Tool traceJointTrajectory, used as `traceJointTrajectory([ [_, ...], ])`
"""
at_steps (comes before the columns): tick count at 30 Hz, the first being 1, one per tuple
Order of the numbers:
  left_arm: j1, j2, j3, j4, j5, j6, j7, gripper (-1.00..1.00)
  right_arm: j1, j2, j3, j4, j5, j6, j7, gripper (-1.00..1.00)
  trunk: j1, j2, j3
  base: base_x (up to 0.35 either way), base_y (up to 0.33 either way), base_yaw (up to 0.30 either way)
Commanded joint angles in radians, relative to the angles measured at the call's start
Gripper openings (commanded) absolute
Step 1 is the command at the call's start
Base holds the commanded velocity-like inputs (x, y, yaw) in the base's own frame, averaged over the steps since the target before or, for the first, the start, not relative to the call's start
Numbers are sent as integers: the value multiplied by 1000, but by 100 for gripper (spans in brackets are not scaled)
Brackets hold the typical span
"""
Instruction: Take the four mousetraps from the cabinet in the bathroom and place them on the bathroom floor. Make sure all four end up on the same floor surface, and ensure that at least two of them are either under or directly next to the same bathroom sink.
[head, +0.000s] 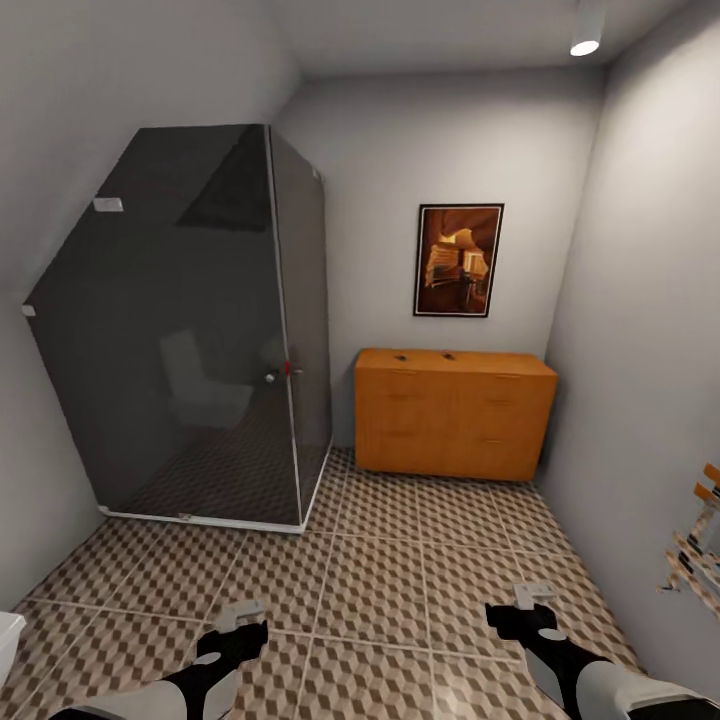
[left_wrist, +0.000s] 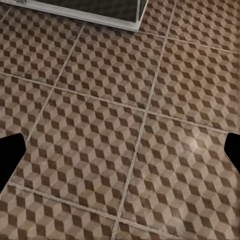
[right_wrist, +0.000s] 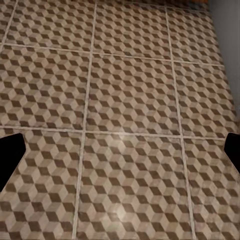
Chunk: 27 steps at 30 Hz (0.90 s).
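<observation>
- Both grippers sit nearest, low over the bathroom floor (head: 400, 560): left gripper (head: 236, 625) and right gripper (head: 528, 605), both spread wide and empty, wrist views showing bare tiles between dark finger edges.
- Cabinet (head: 455, 415) stands against the far wall, well apart from the arms, beside the glass shower (head: 200, 330).
- Mousetraps (head: 424, 356): two small dark specks visible on the cabinet top; too small to confirm, the other two unseen.
- Risk: tiny flat traps may slip from a pinch; base could clip the shower on approach.
- Count: one cabinet, one shower, one picture (head: 458, 260).

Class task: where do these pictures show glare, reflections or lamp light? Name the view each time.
Head view: a ceiling lamp glows; the dark glass shower shows faint reflections. Left wrist view: a soft bright patch on the floor. Right wrist view: a similar pale sheen on the tiles.
</observation>
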Motion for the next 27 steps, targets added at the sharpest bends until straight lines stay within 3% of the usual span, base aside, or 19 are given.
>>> traceJointTrajectory([
  [1, -2, -1, -8, 4, 6, -7, 2, 100, 0, 0, 9, 1, -10, -3, -1, 100, 1, -1, 0, 322, -183, 0],
  [27, -1, -1, -8, 4, 6, -7, 1, 100, 0, 0, 9, 1, -13, -3, -1, 100, 1, -1, 0, 319, -183, 0],
])
